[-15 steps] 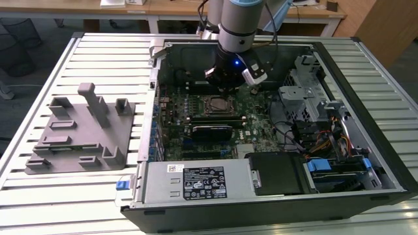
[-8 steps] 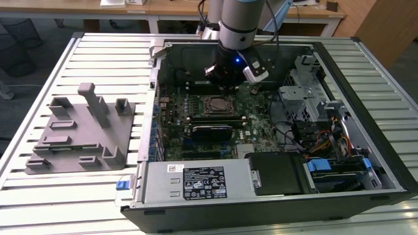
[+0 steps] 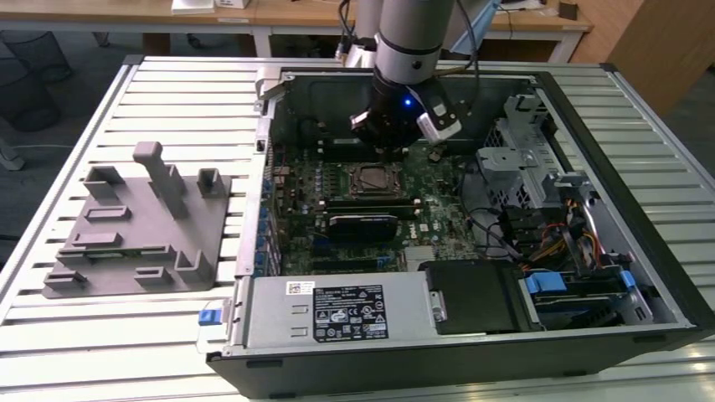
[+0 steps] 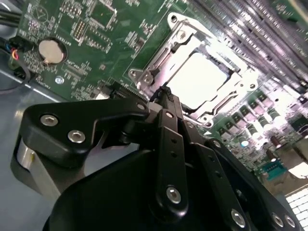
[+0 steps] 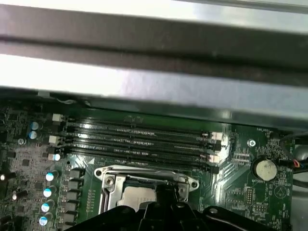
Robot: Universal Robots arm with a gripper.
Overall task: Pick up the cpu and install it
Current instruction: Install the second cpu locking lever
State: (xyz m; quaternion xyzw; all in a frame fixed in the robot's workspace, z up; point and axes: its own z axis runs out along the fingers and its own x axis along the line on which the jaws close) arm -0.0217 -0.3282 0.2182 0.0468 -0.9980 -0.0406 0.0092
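An open computer case (image 3: 470,335) is being carried on its side by a slatted metal bench (image 3: 179,84), with its green motherboard (image 3: 436,188) facing up. The robot arm (image 3: 414,42) is being held down into the case from the far edge, and the pincer (image 3: 391,153) is being kept just above the processor socket (image 3: 367,178), close to its far side.

The cpu (image 4: 199,79) is being shown in the second wrist view as a pale silver square lying flat inside the socket's metal frame (image 4: 144,77); in the first wrist view its bright top (image 5: 134,196) is being seen partly covered by the black pincer body. In the second wrist view the pincer (image 4: 166,94) is being seen with its dark fingers (image 4: 169,103) drawn together to a narrow tip at the socket's edge, beside the cpu, with nothing visibly being gripped; whether the tip is touching the frame cannot be told.

Four long memory slots (image 5: 139,139) are being shown running just beside the socket, and a round coin battery (image 5: 265,168) is being shown further along the board.

On the bench, well apart from the case toward the exterior view's left, a grey plastic tray (image 3: 123,243) with upright pegs is being left lying. A silver power supply box (image 3: 335,310) is being held along the case's near edge.
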